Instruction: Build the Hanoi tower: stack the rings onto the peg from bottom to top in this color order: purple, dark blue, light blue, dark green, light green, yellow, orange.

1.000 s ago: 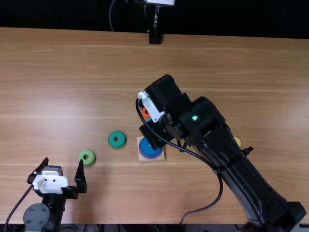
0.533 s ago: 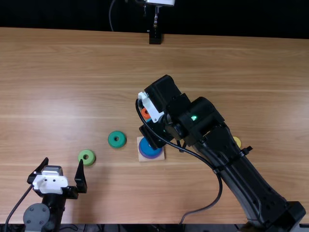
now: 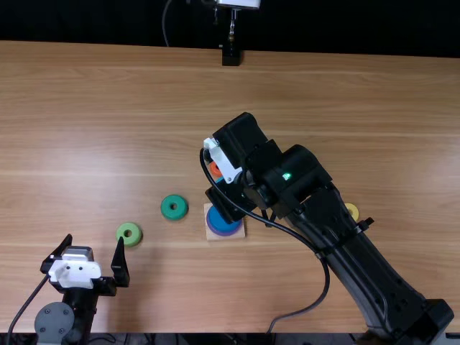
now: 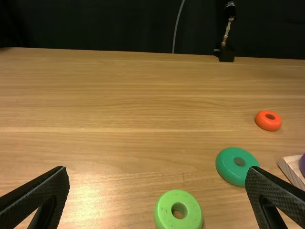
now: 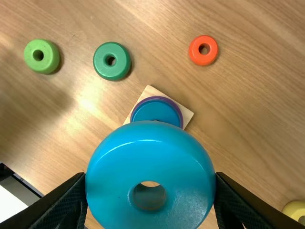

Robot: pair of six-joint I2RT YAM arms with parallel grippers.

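Black backdrop (image 3: 100, 21) behind, and before it the light brown worktop (image 3: 345, 100), its grain running from side to side. A small black stand (image 3: 231, 54) sits at the far edge, a little left of the middle.

And here's the right gripper (image 3: 228, 203), reaching in across the middle from the near right: it's got the light blue ring (image 5: 112, 191) clamped, one finger pressed to each side! That ring is up in the air, its hole in plain view from the wrist, close by the square wooden base (image 3: 210, 234).

Look at the base, nearer the near edge than the far one: purple ring (image 3: 232, 233) underneath, dark blue ring (image 3: 224, 221) lying on top. The peg itself I can't make out.

Just to the left of the base, the dark green ring (image 3: 165, 208) lies flat. Further left and closer to the near edge, there's the light green ring (image 3: 122, 233). The orange ring (image 5: 195, 56) is flat on the wood, beyond the base, towards the far edge. Off to the right, beside the black arm, sits the yellow ring (image 3: 353, 210).

Down at the near left corner, the left gripper (image 3: 95, 238) has its fingers spread wide, nothing between them!
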